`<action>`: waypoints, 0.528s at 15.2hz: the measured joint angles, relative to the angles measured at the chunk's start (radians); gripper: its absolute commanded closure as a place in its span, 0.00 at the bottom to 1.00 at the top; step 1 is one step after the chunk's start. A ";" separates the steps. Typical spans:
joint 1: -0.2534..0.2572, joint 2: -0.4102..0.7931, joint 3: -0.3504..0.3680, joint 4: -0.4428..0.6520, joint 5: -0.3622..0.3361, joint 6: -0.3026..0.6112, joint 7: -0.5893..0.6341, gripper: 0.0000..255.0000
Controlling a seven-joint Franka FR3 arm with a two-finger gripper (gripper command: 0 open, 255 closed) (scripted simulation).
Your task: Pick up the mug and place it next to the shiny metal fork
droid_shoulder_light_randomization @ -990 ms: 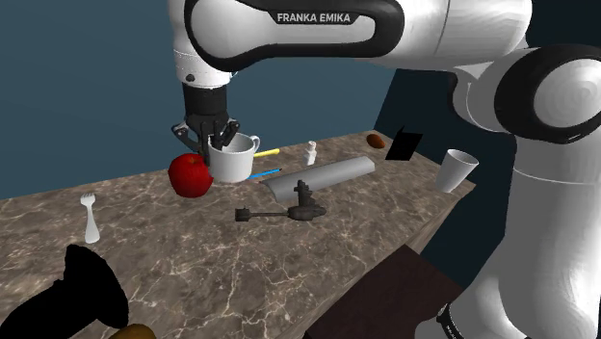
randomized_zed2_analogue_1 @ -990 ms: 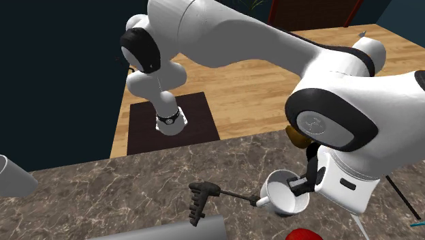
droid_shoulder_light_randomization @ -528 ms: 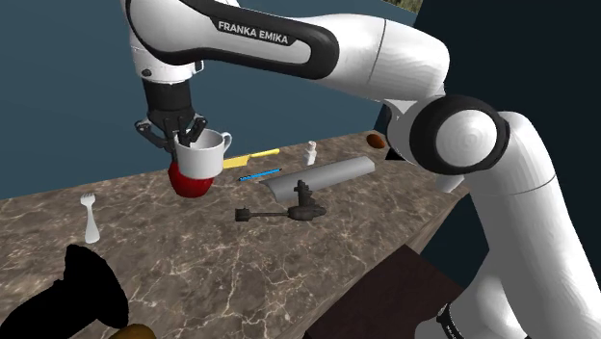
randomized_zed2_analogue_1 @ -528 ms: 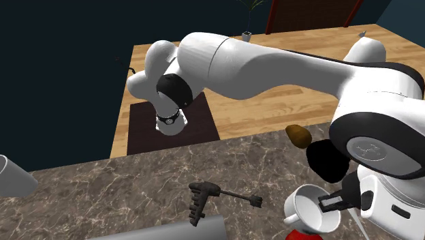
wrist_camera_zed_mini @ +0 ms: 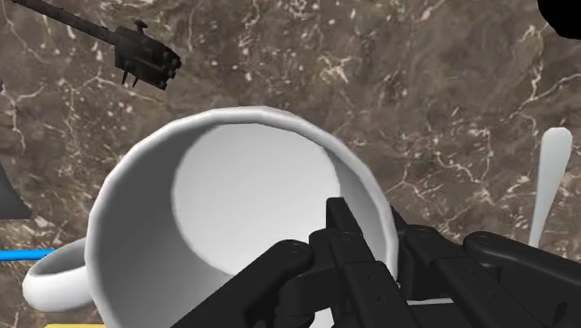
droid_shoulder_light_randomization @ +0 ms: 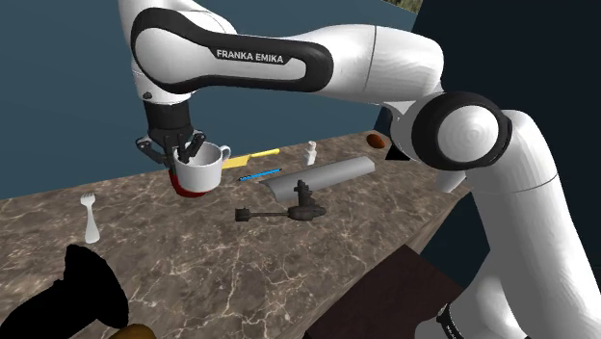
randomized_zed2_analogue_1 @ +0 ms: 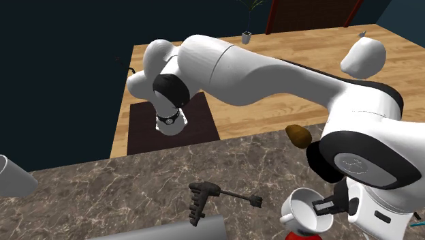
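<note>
Close in, the wrist view shows the gripper (wrist_camera_zed_mini: 372,239) pinching the white mug (wrist_camera_zed_mini: 233,214) by its wall, one finger inside, one outside. The shoulder view adds what that closeness hides: the mug hangs upright left of centre, above the marble counter (droid_shoulder_light_randomization: 193,260), with a red apple (droid_shoulder_light_randomization: 190,190) peeking out beneath it. The white fork (droid_shoulder_light_randomization: 90,220) lies farther left, well apart.
</note>
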 measured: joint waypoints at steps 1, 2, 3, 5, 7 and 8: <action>-0.003 -0.004 0.001 -0.017 0.000 0.014 0.002 1.00; -0.008 -0.009 0.002 -0.037 0.001 0.029 0.005 1.00; -0.010 -0.005 0.001 -0.045 0.000 0.040 0.005 1.00; -0.020 -0.012 0.002 -0.087 0.000 0.073 0.010 1.00; -0.022 -0.010 0.002 -0.109 -0.003 0.097 0.015 1.00; -0.023 -0.010 0.002 -0.119 -0.004 0.110 0.018 1.00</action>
